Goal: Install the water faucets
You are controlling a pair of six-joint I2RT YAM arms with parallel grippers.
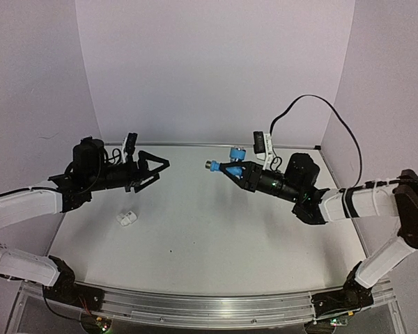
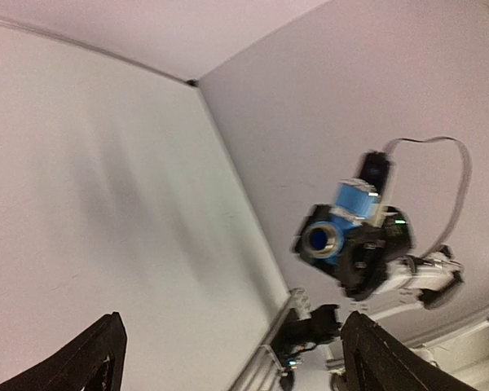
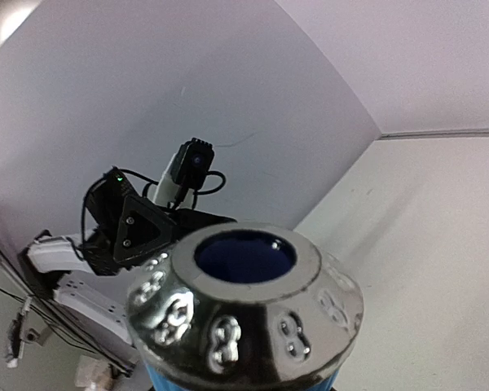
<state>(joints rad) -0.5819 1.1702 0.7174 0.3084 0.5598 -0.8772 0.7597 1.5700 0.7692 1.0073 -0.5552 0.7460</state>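
My right gripper (image 1: 234,172) is shut on the light-blue tap body (image 1: 219,167) and holds it in the air above the table, with its metal-ringed open end pointing left toward my left gripper. The tap's other, upright metal-topped end fills the bottom of the right wrist view and hides my right fingers. My left gripper (image 1: 155,167) is open and empty, held in the air facing the tap with a gap between them. In the left wrist view the tap (image 2: 322,240) shows beyond my spread gripper (image 2: 232,326). The white fitting (image 1: 126,218) lies on the table below my left arm.
The white table (image 1: 216,236) is walled at the back and both sides. A metal rail (image 1: 209,306) runs along its near edge. A black cable (image 1: 334,118) loops above my right arm. My left gripper also shows in the right wrist view (image 3: 147,232).
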